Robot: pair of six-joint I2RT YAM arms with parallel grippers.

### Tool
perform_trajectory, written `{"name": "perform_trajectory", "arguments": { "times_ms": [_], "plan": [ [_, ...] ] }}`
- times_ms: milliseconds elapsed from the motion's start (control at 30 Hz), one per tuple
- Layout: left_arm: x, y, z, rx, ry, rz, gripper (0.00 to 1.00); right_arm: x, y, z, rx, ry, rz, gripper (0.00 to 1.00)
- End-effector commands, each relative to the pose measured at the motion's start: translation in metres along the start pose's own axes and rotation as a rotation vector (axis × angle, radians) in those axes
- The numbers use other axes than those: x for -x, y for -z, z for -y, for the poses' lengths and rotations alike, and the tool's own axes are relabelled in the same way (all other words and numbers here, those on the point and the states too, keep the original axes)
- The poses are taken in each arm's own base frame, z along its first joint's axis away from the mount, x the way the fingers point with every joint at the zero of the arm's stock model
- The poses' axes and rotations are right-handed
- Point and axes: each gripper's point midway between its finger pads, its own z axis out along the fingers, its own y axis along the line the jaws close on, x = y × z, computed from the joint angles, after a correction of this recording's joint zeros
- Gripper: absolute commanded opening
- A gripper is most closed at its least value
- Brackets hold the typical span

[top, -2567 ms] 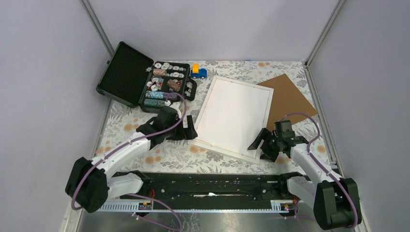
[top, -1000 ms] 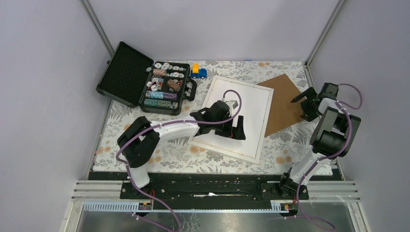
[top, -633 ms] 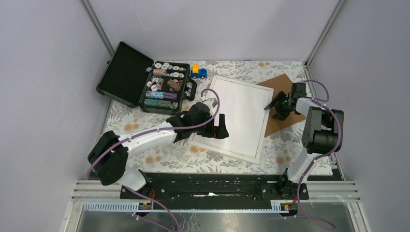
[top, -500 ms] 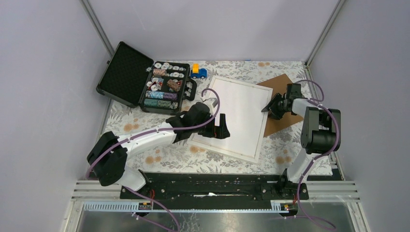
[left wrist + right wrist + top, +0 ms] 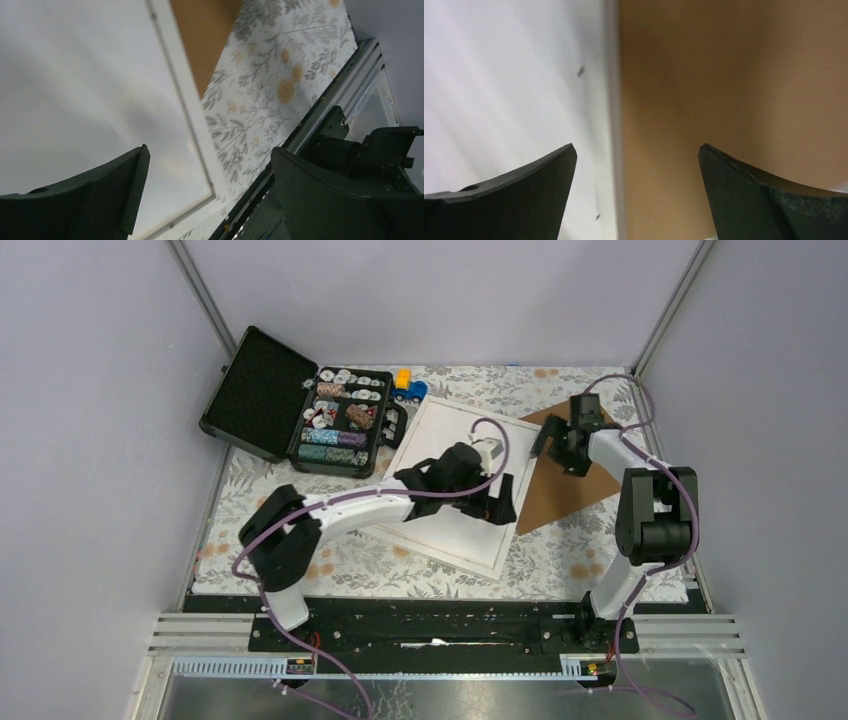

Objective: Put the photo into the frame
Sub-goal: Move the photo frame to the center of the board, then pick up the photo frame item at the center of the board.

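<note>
A: Left hand (image 5: 495, 508) hung wide open, empty, over the near corner of the frame (image 5: 440, 455) on the surface (image 5: 560, 550). Right hand (image 5: 552, 453), also wide and empty, straddled the frame edge and brown board (image 5: 565, 480).
B: Photo?
A: No print visible. Risk was a finger catching the frame and skewing it.
B: Counts?
A: One frame, one board, one case (image 5: 290, 405), one toy truck (image 5: 410, 388).

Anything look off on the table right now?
The frame lies askew on the table, its right side over the brown board, its far corner crowding the open case and toy truck.
</note>
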Motion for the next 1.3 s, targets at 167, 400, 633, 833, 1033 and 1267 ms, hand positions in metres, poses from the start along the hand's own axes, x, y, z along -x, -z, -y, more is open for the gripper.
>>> {"name": "perform_trajectory", "arguments": {
  "times_ms": [167,400,633,833,1033,1267],
  "plan": [
    [0.045,-0.063,0.078,-0.154,-0.257,0.109,0.99,0.129,0.065,0.162,-0.323,-0.319,0.422,1.0],
    [0.034,-0.13,0.071,-0.125,-0.272,0.039,0.99,0.151,0.056,0.218,-0.355,-0.516,0.505,1.0],
    [0.027,-0.176,0.074,-0.148,-0.123,0.021,0.99,0.146,0.032,0.235,-0.349,-0.577,0.484,1.0],
    [0.022,-0.194,0.067,-0.155,-0.039,0.015,0.99,0.144,0.027,0.251,-0.358,-0.598,0.508,1.0],
    [0.015,-0.197,0.047,-0.118,0.099,-0.016,0.99,0.133,0.018,0.267,-0.37,-0.647,0.479,1.0],
    [0.012,-0.195,0.046,-0.133,0.107,-0.03,0.99,0.138,-0.001,0.265,-0.292,-0.674,0.437,1.0]
  ]
}}
